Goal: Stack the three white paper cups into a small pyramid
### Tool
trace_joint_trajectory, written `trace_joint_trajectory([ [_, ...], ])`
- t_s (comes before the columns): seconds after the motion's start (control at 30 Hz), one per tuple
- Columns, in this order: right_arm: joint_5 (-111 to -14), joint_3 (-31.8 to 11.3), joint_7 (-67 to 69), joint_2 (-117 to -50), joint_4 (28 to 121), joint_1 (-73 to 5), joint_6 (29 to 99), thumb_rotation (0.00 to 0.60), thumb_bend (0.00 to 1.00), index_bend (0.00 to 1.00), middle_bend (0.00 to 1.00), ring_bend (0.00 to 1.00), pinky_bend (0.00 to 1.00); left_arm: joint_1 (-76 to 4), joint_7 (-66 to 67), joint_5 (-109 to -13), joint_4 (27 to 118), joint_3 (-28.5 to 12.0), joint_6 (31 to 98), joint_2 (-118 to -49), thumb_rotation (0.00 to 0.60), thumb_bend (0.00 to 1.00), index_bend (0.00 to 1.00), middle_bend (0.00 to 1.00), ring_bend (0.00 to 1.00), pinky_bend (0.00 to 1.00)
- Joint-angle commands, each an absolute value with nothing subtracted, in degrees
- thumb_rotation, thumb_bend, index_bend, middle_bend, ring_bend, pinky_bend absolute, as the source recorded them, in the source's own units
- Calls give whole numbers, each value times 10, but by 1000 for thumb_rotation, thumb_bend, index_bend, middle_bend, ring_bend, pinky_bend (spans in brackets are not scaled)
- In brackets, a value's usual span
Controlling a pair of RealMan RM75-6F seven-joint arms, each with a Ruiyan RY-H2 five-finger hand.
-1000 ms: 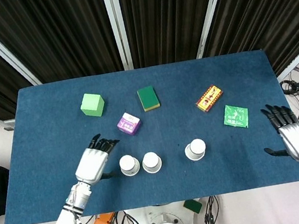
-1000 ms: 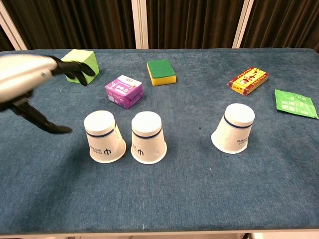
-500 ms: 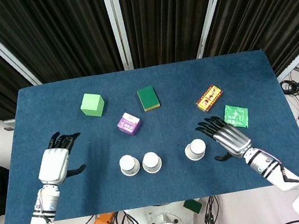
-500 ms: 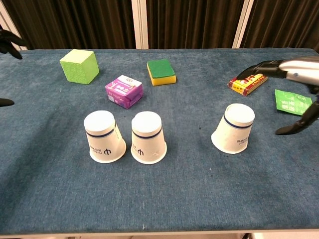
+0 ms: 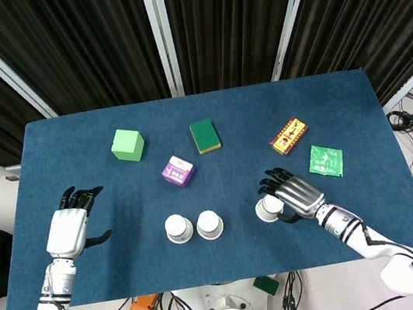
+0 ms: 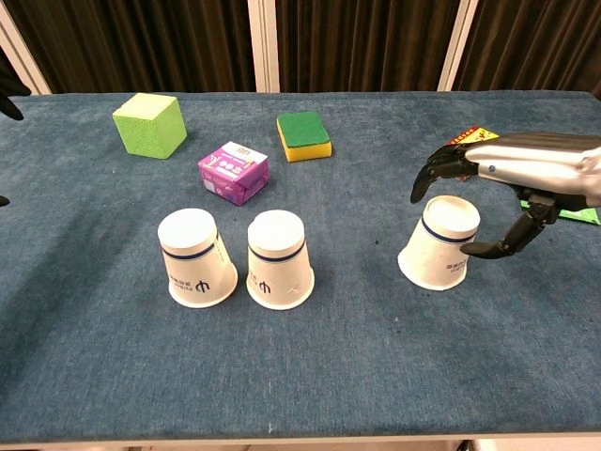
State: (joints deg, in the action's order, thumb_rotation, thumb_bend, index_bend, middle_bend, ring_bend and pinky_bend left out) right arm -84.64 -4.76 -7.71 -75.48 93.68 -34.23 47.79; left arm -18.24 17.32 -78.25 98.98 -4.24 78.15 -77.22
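Observation:
Three white paper cups stand upside down near the table's front edge. Two sit side by side: the left cup (image 5: 179, 228) (image 6: 195, 258) and the middle cup (image 5: 210, 224) (image 6: 279, 260). The third cup (image 5: 268, 208) (image 6: 439, 242) stands apart to the right. My right hand (image 5: 296, 195) (image 6: 512, 169) reaches over this cup, its fingers spread above the top and far side and its thumb by the cup's right side, not closed on it. My left hand (image 5: 67, 229) hovers with its fingers apart at the table's left side, well away from the cups.
Behind the cups lie a purple box (image 5: 177, 170) (image 6: 234, 172), a green cube (image 5: 127, 145) (image 6: 148, 124), a green-and-yellow sponge (image 5: 205, 135) (image 6: 303, 136), a red-and-yellow box (image 5: 289, 135) and a green packet (image 5: 325, 160). The blue table (image 5: 207, 111) ends just in front of the cups.
My right hand has swung in from the table's right edge and now arches over the right cup. My left hand has drawn back from the left cup to the table's left side.

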Motion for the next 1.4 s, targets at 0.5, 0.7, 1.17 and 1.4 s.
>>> trace_joint_trajectory([
  [0.5, -863, -116, -108, -653, 1117, -412, 488, 600, 528, 470, 372, 236, 165, -159, 150, -770, 980, -43, 791, -752, 600, 64, 166, 203, 160, 111],
  [0.7, -809, -147, -154, -696, 1122, -484, 430, 600, 528, 468, 372, 236, 169, -150, 141, -763, 975, -44, 796, -752, 600, 64, 166, 203, 158, 111],
  [1.17, -675, -147, -247, -794, 1064, -587, 395, 600, 527, 447, 372, 236, 172, -134, 113, -758, 956, -45, 796, -748, 600, 64, 166, 203, 157, 110],
  [1.4, -648, -135, -266, -812, 1048, -609, 404, 600, 528, 427, 372, 228, 171, -132, 105, -756, 949, -48, 793, -749, 600, 64, 165, 203, 157, 110],
])
